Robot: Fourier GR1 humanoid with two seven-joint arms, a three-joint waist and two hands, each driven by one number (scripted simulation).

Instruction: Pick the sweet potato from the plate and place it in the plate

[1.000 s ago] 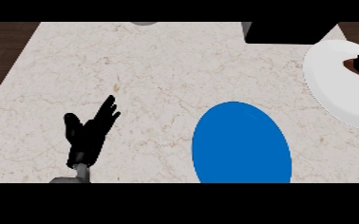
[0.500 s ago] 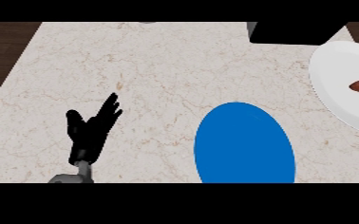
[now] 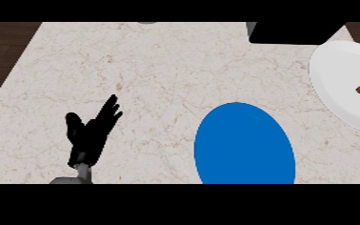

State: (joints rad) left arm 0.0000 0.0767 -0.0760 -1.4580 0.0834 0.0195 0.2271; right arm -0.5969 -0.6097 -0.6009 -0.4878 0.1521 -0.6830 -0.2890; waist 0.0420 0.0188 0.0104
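A blue plate (image 3: 243, 144) lies on the marble counter at the lower middle right. At the right edge, a white plate (image 3: 336, 83) is partly cut off; a small brown sliver of the sweet potato (image 3: 357, 89) shows on it at the very edge. My left hand (image 3: 90, 132) rests open at the lower left, fingers pointing up and to the right, well apart from both plates. My right hand does not show.
A black box-like object (image 3: 295, 32) stands at the back right beside the white plate. A small grey object (image 3: 147, 22) peeks in at the top edge. Dark wooden floor (image 3: 13, 47) borders the counter's left edge.
The view has shifted slightly: the plates and the black object sit a little farther right in the picture, so less of the white plate shows. The left hand stays at rest.
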